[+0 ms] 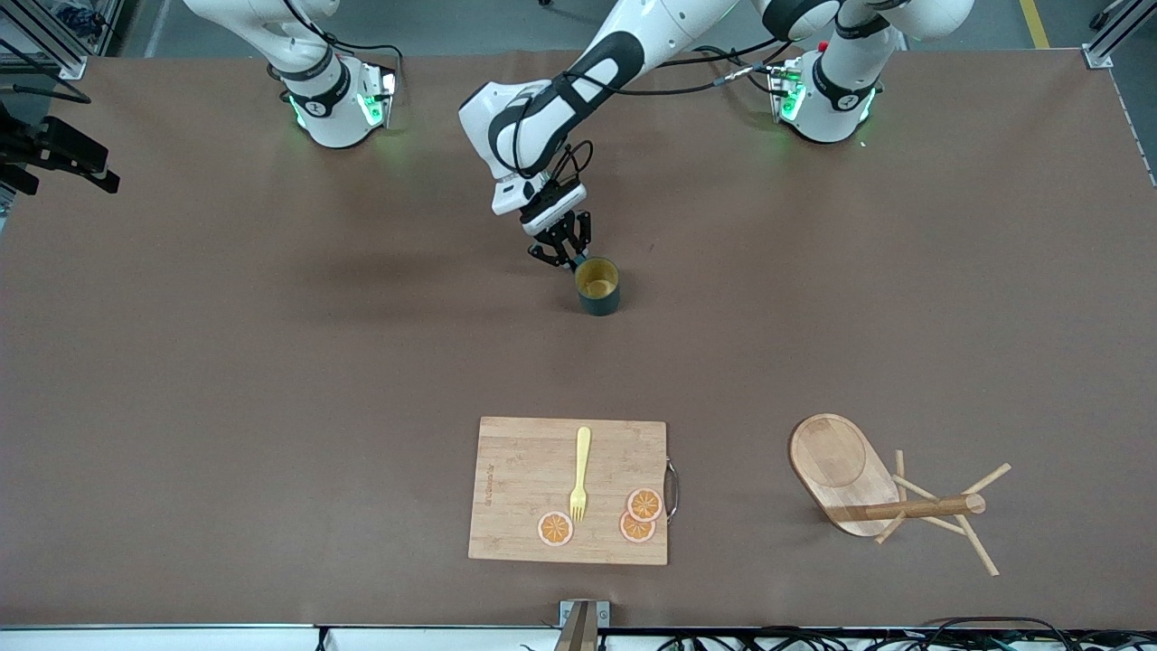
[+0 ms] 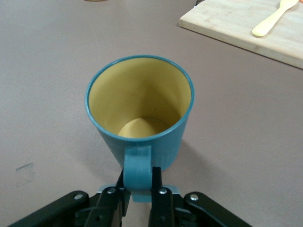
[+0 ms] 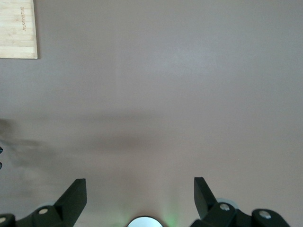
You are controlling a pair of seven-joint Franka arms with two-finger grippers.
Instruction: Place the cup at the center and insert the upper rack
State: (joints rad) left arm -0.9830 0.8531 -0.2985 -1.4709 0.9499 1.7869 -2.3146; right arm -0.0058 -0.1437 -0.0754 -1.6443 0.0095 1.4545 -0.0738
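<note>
The dark teal cup [image 1: 597, 286] with a mustard-yellow inside stands upright near the table's middle. My left gripper [image 1: 562, 249] reaches in from the left arm's base and is shut on the cup's loop handle. In the left wrist view the cup [image 2: 139, 111] fills the middle and the gripper [image 2: 138, 177] pinches the handle from both sides. The upper rack [image 1: 868, 493], a light wooden mug tree, stands upright on its base close to the front camera, toward the left arm's end. My right gripper [image 3: 140, 187] is open and empty above bare table; it is at the left edge of the front view.
A bamboo cutting board [image 1: 515, 452] lies nearer to the front camera than the cup, with a yellow fork [image 1: 579, 473] and three orange slices [image 1: 637, 515] on it. Its corner shows in the right wrist view [image 3: 18, 28] and its edge in the left wrist view [image 2: 236, 23].
</note>
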